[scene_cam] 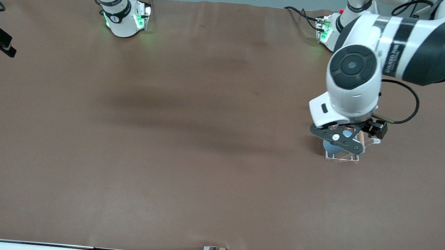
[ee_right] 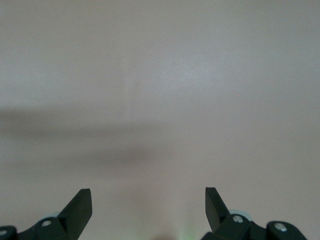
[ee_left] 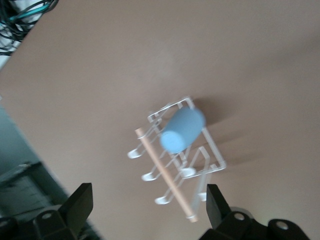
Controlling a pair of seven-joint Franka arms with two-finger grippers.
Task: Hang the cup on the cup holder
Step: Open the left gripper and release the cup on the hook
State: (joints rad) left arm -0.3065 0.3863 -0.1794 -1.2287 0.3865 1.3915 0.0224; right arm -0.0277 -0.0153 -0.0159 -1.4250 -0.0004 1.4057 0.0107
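- While I watch the front view, my left claw [scene_cam: 341,140] hangs over the holder [scene_cam: 342,155] toward the left arm's end of the counter [scene_cam: 189,138], at about 3 o'clock from the counter's middle.
- From the left wrist view, that claw [ee_left: 150,205] is spread wide with nothing between its fingers [ee_left: 80,202].
- I see the cup [ee_left: 182,131] sitting upside down on a prong of the holder [ee_left: 175,157], tilted, its closed bottom facing the camera.
- The cup [scene_cam: 335,146] shows in the front view only as a patch of blue under the claw.
- A wooden rod [ee_left: 165,174] runs along the top of the rack, just beside the cup.
- The holder stands on the bare brown counter [ee_left: 100,75].
- My right arm waits by its base; the right claw [ee_right: 148,207] is spread, holding nothing, over bare counter [ee_right: 160,100].
- I can find the right claw in the front view.
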